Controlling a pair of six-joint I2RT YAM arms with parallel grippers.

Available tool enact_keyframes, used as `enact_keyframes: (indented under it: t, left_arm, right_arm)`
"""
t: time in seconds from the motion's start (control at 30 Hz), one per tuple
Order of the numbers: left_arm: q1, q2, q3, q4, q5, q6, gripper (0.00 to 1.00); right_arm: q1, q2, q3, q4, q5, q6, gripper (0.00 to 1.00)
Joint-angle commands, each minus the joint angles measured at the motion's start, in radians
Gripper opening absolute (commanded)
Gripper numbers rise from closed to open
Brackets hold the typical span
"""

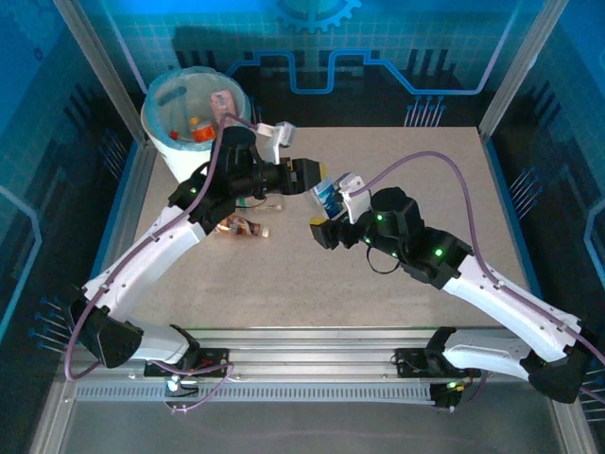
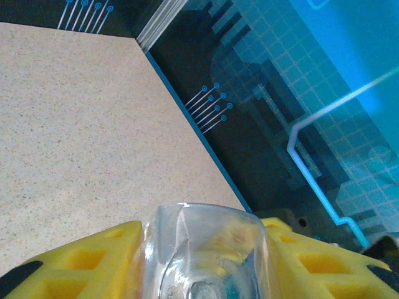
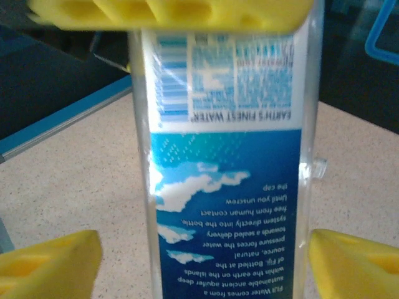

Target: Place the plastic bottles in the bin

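Task part done. Some bottles are noted inside the bin [image 1: 156, 118] at the desk's [image 1: 397, 312] far left corner. One orange-labelled bottle [image 1: 243, 227] is left lying by the left arm. A blue-labelled bottle [image 3: 218, 187] is grasped by the left claw [image 2: 199, 249], raised off the desk and short of the bin. The right claw [image 3: 202, 265] is released (fingers clear on both sides), as the right wrist view establishes. The bin's contents are established from above.

Left claw [image 2: 202, 255] clamped on a bottle [image 3: 218, 174], right claw [image 3: 206, 261] spread wide — both turned inward, nearly meeting
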Motion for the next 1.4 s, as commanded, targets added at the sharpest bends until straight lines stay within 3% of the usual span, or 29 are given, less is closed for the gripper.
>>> enact_keyframes:
  t: [0.0,0.23,0.4,0.8,1.03,1.37]
  left_arm:
    - [0.019,-0.044,0.015,0.034,-0.041,-0.003,0.0]
    - [0.103,-0.061,0.058,0.037,-0.091,0.009,0.0]
    - [0.228,-0.051,0.16,0.013,-0.127,0.059,0.0]
    - [0.46,0.097,0.492,-0.101,-0.45,0.368,0.0]
    - [0.551,0.256,0.574,-0.182,-0.462,0.409,0.0]
    - [0.558,0.383,0.552,-0.237,-0.413,0.415,0.0]
  right_arm:
    - [0.001,-0.003,0.038,0.025,-0.005,0.006,0.94]
    - [0.0,-0.029,0.057,0.002,0.046,0.037,1.0]
    - [0.001,-0.034,0.094,-0.042,0.112,0.053,1.0]
    - [-0.001,-0.004,0.148,-0.089,0.124,0.076,1.0]
    - [-0.001,0.086,0.224,-0.131,0.057,0.099,1.0]
    - [-0.001,0.134,0.268,-0.16,0.042,0.096,1.0]
